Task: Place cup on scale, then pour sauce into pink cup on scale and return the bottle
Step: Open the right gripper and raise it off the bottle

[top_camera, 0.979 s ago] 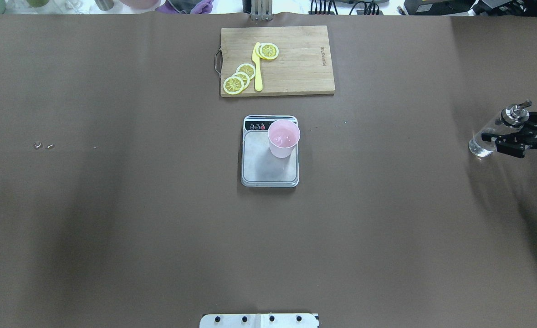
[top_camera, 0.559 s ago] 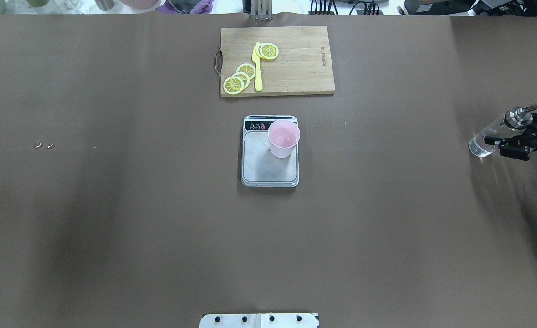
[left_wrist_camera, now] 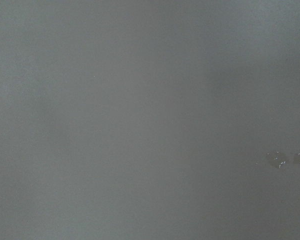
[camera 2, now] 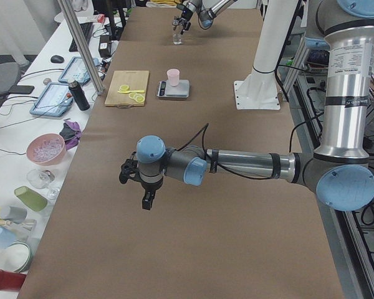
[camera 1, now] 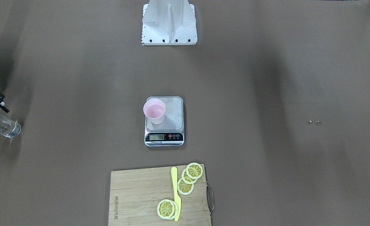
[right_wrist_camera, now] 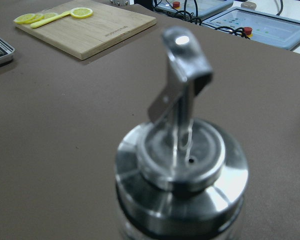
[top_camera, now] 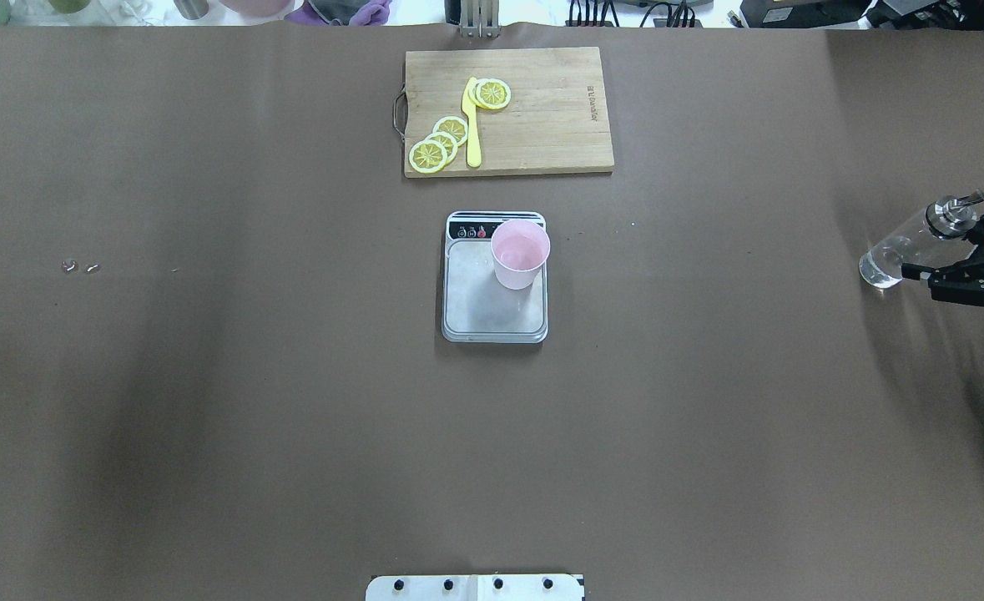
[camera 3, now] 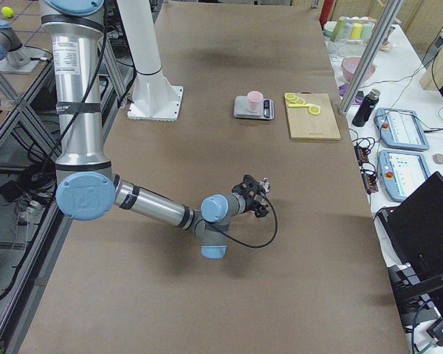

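Note:
The pale pink cup stands upright on the right side of the steel scale at the table's middle; both also show in the front view, cup and scale. The clear glass bottle with a metal spout stands on the table at the far right, with clear sauce low in it. My right gripper is open and empty, just right of the bottle at cap height. My left gripper shows only in the left side view, over bare table; it is open and empty.
A wooden cutting board with lemon slices and a yellow knife lies behind the scale. Two small shiny bits lie on the table's left side. The robot's white base stands at the near edge.
My right gripper has let go of the bottle and drawn back to the right. The bottle stays standing where it was. Cup and scale have not moved.

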